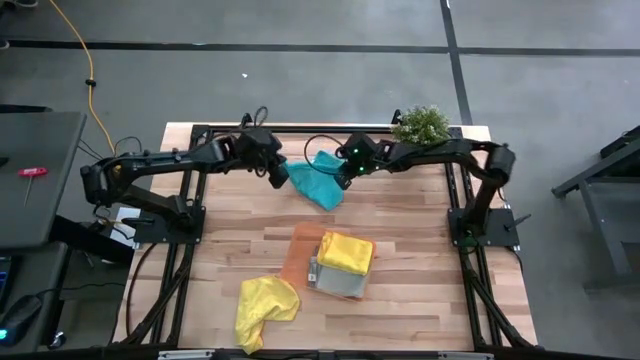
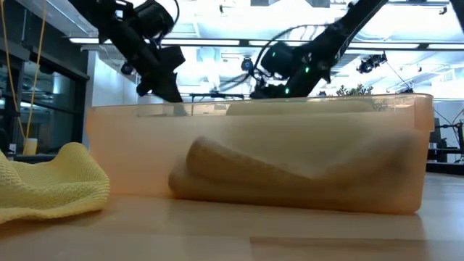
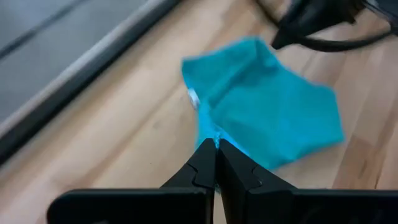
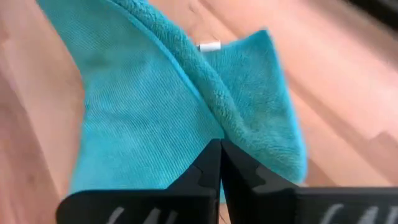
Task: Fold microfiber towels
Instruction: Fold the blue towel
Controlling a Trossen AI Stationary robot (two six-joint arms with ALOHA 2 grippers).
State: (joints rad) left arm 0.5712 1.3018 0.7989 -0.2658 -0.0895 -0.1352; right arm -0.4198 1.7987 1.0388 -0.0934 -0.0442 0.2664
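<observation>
A teal-blue towel (image 1: 318,183) hangs crumpled over the wooden table near its far edge, between my two grippers. My left gripper (image 1: 279,178) is shut on the towel's left side and my right gripper (image 1: 343,177) is shut on its right side. A loose yellow towel (image 1: 264,306) lies bunched near the front edge. A folded yellow towel (image 1: 346,253) rests on a grey one (image 1: 335,285) in the orange tray (image 1: 300,245). In the low view the tray's wall (image 2: 254,159) hides both grippers' fingertips. My left gripper pinches a corner at the towel's edge (image 3: 213,133) between its two shut fingers, slanting down from the table's left. The rest of the towel hangs over the table beyond the fingers. My right gripper pinches a thick folded ridge of the towel (image 4: 225,127) between its two shut fingers, slanting down from the table's right. The ridge runs away from the fingers, and the cloth on both sides of it hangs over the table.
A small green potted plant (image 1: 421,125) stands at the far right corner, close behind my right arm. Black frame rails (image 1: 190,215) run along the table's left and right sides. Bare wood shows at the table's middle left (image 1: 245,230).
</observation>
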